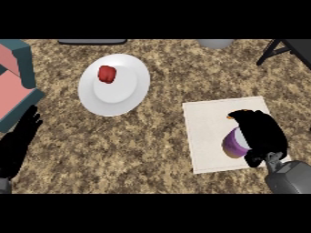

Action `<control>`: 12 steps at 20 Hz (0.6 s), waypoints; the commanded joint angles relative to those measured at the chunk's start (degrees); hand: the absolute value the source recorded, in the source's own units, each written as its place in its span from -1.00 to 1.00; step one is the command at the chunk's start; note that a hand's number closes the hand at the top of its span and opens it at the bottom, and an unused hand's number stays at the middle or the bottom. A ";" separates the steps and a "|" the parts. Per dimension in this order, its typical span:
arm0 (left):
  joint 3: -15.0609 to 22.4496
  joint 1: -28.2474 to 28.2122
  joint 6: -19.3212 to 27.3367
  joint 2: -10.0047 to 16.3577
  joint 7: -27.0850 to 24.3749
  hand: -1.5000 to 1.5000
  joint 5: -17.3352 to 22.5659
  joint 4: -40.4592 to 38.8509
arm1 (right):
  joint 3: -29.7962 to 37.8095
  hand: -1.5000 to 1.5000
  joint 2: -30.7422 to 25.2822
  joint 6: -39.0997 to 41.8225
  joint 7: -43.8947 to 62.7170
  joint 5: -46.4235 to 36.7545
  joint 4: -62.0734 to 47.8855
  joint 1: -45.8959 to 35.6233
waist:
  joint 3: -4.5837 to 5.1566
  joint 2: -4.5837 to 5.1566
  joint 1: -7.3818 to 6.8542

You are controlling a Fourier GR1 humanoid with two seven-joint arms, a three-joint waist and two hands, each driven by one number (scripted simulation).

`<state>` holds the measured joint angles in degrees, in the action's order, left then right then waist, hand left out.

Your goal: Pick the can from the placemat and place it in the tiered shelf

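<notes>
Head view question, newbie42: any progress with the can (233, 141) yet, or stuck at step one?

Reply, tinkerbot: maybe a third done, at a guess. Right hand (262, 133) open beside the can at near right, hiding most of it. Doesn't look gripped, and doesn't seem lifted off the placemat (208, 118) yet.

newbie42: and what's left then?

tinkerbot: pretty much the whole trip. Grip, lift, carry across to the far left, set down in the shelf (14, 79). Well apart from the mat, so a long haul. Plate (91, 98) with something red on it roughly between the two, so probably worth going high over it. Left hand (14, 145) open and resting at near left, just by the shelf, not involved. Can't tell which tier is meant.
</notes>
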<state>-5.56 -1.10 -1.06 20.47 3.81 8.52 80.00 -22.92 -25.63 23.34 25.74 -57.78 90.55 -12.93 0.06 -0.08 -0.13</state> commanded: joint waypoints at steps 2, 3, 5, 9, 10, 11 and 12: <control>-1.27 1.50 -0.36 -1.03 1.52 0.00 -0.96 0.78 | 2.30 1.00 2.43 -2.35 -5.65 -1.66 -5.05 0.55 | -0.06 0.09 0.00; -1.57 -0.47 -2.41 -0.58 -2.67 0.00 -0.66 -2.33 | -1.55 1.00 3.52 -6.56 -5.15 -4.77 -7.38 3.15 | -0.06 0.13 -0.06; -1.50 -1.48 -0.81 -1.66 1.75 0.00 -0.83 2.93 | 0.90 1.00 2.78 -7.92 -8.38 -6.20 -10.34 0.74 | -0.08 0.10 -0.22; 0.27 -1.33 1.42 -4.08 0.18 0.00 -4.70 2.60 | -1.04 1.00 6.59 -7.40 -5.38 -10.07 -8.09 0.39 | -0.07 0.07 -0.15; -3.20 0.19 -2.21 -1.18 0.67 0.00 -1.95 0.71 | 1.96 1.00 3.47 -1.44 -6.79 -8.81 -2.91 -1.37 | -0.05 0.04 0.01; -1.99 -0.28 0.78 -2.11 7.30 0.00 -1.82 7.94 | 2.93 1.00 2.14 -7.10 -10.92 -9.19 -8.72 -2.41 | -0.09 0.05 -0.28; -4.38 -0.18 -3.75 -0.65 1.36 0.00 -0.40 1.14 | 1.65 1.00 3.58 -6.88 -9.67 -10.69 -5.27 -0.78 | -0.06 0.06 -0.02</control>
<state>-7.87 -1.14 -2.22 18.95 5.84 6.87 82.20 -21.28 -22.81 18.60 17.72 -65.66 85.28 -13.54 0.24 -0.28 -0.13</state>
